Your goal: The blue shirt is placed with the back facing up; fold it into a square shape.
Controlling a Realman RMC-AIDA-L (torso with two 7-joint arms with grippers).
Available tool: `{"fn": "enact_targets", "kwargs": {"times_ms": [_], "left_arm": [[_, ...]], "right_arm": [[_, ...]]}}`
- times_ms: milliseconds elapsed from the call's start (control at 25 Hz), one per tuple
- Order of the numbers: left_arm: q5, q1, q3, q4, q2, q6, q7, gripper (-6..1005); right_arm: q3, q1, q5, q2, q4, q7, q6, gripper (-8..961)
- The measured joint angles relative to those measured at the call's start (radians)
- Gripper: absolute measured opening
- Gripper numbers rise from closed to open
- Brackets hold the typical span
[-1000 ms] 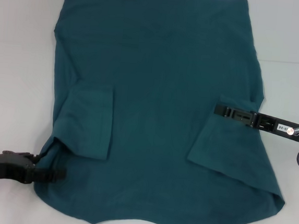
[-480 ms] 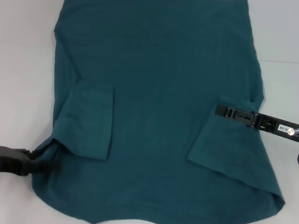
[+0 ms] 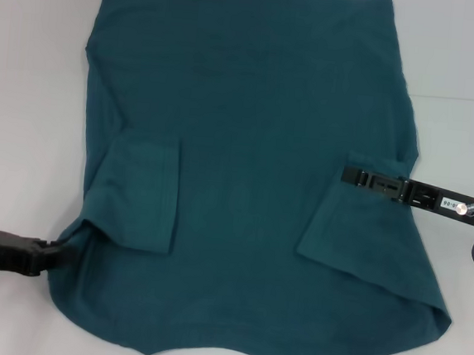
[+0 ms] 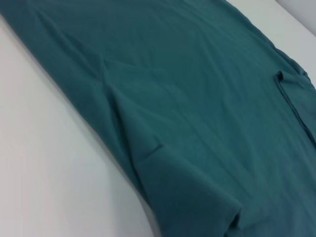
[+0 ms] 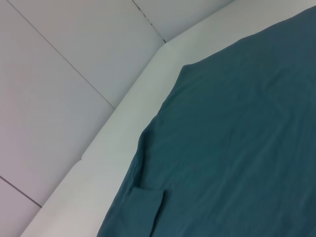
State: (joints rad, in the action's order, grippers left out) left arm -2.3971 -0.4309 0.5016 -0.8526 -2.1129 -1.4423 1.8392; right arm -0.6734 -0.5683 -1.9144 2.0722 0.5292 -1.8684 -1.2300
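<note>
Spread flat, the blue shirt (image 3: 244,186) covers most of the white surface (image 3: 25,126) in my head view, plain side up, with both short sleeves folded inward onto the body. One sleeve flap lies at about 8 o'clock from the shirt's middle, the other at about 4 o'clock.

My left end effector (image 3: 57,255) sits low at 8 o'clock, at the shirt's edge just below the folded sleeve, its tip touching the cloth. Whether its fingers are parted or pinched on the fabric, I cannot tell. My right end effector (image 3: 349,176) reaches in from 3 o'clock, lying across the top of the other folded sleeve and over the cloth; how far it is open I cannot tell either.

My left wrist camera shows rumpled shirt cloth (image 4: 197,98) beside bare surface, and my right wrist camera shows the shirt's edge (image 5: 237,133) on the surface, with grey floor tiles (image 5: 64,74) beyond.
</note>
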Motion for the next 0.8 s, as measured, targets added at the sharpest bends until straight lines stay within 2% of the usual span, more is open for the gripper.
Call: {"fn": "enact_targets", "kwargs": {"times_ms": [200,440,560,800], "left_arm": [[0.0,0.005,0.0,-0.025,0.0,-0.007,0.013,134],[0.005,0.007,0.0,-0.034,0.001,-0.011,0.029,29],[0.006,0.006,0.0,-0.034,0.001,-0.013,0.037,29],[0.008,0.007,0.0,-0.034,-0.002,-0.028,0.041,28]], "right_arm": [[0.0,0.001,0.0,-0.001,0.0,-0.003,0.001,916],[-0.01,0.002,-0.037,-0.019,0.0,-0.039,0.001,915],[-0.01,0.009,-0.067,-0.031,0.0,-0.073,-0.007,915],[-0.007,0.039,-0.164,-0.07,0.004,-0.18,-0.052,916]]}}
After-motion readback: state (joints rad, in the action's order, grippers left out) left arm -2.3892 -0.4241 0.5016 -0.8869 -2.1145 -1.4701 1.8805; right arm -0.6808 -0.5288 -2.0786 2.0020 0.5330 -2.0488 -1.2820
